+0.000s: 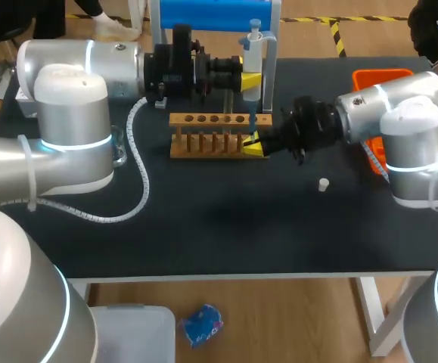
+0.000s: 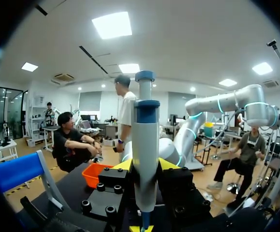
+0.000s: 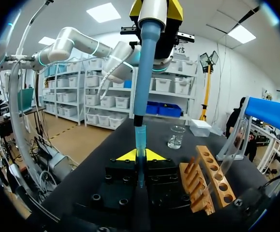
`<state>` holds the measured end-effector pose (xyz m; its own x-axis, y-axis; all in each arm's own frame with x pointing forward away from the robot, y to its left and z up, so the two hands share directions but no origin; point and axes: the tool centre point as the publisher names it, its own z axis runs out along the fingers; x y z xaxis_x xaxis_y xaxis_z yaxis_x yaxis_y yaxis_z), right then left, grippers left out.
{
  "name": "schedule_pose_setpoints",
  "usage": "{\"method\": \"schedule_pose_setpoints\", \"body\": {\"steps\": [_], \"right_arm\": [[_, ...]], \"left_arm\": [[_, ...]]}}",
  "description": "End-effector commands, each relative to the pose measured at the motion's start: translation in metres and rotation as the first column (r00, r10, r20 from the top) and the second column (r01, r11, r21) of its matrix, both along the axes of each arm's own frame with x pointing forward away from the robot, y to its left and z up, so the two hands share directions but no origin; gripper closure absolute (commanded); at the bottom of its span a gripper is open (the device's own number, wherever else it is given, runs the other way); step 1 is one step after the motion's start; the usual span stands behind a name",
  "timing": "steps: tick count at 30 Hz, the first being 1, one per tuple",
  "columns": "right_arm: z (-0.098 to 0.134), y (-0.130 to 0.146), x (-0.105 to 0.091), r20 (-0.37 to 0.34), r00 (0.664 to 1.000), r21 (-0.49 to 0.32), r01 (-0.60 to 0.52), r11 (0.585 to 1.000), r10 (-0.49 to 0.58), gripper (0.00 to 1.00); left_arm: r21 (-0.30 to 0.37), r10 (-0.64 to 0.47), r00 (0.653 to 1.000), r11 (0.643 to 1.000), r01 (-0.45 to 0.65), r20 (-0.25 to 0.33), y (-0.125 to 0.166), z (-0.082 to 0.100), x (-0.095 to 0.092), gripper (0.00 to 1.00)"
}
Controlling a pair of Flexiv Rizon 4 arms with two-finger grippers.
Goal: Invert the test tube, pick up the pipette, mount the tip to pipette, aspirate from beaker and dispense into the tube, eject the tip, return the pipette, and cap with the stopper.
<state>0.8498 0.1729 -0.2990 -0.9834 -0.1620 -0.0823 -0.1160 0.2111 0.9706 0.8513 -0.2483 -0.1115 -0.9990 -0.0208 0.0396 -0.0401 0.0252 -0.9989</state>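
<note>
Overhead, the left gripper (image 1: 250,80) is clamped on the upright white-and-blue plastic pipette (image 1: 254,53) above one end of the wooden tube rack (image 1: 203,119). The right gripper (image 1: 255,144) sits just beside that same end, and the small white stopper (image 1: 323,184) lies alone on the black table (image 1: 203,227). Left wrist cam: both yellow fingers (image 2: 168,164) press the pipette's barrel from either side. Right wrist cam: its pincer is closed around the upright clear blue pipette tip (image 3: 140,174), the pipette's lower end (image 3: 140,137) pokes into its mouth, and the clear glass beaker (image 3: 177,137) stands further ahead.
</note>
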Motion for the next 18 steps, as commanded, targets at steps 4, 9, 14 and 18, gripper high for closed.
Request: {"method": "schedule_pose_setpoints", "body": {"steps": [4, 9, 14, 18], "right_arm": [[0.0017, -0.0015, -0.0052, 0.002, 1.0, -0.007, 0.004, 1.0, -0.004, 1.0], [0.0008, -0.0031, -0.0059, -0.001, 1.0, -0.004, 0.008, 1.0, -0.008, 1.0], [0.0022, -0.0041, -0.005, -0.004, 1.0, 0.007, 0.012, 1.0, -0.012, 1.0], [0.0025, -0.0034, -0.0049, -0.012, 1.0, 0.031, 0.012, 0.999, -0.012, 1.0]], "left_arm": [[-0.002, -0.001, 1.0, 1.0, 0.001, 0.001, 0.0001, -0.0022, 0.0002, 1.0], [-0.002, -0.001, 1.0, 1.0, 0.001, 0.001, 0.0001, -0.0022, 0.0002, 1.0], [-0.002, -0.001, 1.0, 1.0, 0.001, 0.001, 0.0001, -0.0022, 0.0002, 1.0], [-0.002, -0.001, 1.0, 1.0, 0.001, 0.001, 0.0001, -0.0022, 0.0002, 1.0]]}}
